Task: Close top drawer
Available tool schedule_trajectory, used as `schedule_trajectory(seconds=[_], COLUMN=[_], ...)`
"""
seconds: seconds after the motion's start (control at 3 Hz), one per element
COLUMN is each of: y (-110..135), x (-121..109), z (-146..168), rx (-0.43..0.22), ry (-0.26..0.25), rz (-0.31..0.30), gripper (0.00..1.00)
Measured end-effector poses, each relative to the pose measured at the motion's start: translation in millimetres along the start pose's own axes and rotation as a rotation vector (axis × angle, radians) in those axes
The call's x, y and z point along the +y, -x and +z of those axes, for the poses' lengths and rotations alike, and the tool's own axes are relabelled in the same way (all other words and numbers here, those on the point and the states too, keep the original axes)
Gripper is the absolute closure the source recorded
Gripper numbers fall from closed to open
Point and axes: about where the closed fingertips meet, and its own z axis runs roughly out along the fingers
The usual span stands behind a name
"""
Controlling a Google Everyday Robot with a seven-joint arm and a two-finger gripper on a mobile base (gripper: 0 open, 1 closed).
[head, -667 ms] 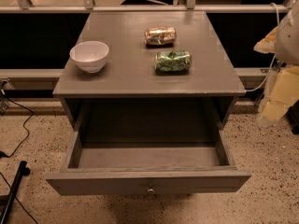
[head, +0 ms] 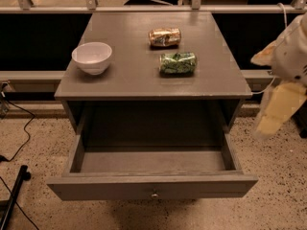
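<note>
Over at the left, a dark cable [head: 21, 128] trails across the speckled floor [head: 43, 143]. On the grey-brown desk [head: 129, 78] a white bowl [head: 92, 56] stands upright near the left edge. Below the desk's top, the top drawer [head: 152, 188] is pulled far out toward me, its wooden bottom in plain view. Its plain front panel carries a small silver knob [head: 154, 194] at the centre.

Further right on the top, a gold-brown can [head: 164, 37] lies on its side. A green can lies just in front of it, and the two are near but apart. At the far right the robot's end effector [head: 277, 110] hangs in the air beside the desk's right edge, well clear of the drawer and touching nothing. It is released.
</note>
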Motion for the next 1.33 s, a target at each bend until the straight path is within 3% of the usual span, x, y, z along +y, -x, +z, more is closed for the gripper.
schedule_trajectory(seconds=[0.67, 1.0, 1.33], y=[26.4, 18.0, 9.2], x=[70.9, 109.9, 121.9], z=[107.1, 184.1, 217.6], rx=[-0.210, -0.312, -0.372], ry=[0.065, 0.074, 0.040], rz=[-0.021, 0.018, 0.046], gripper=[0.00, 0.25, 0.49])
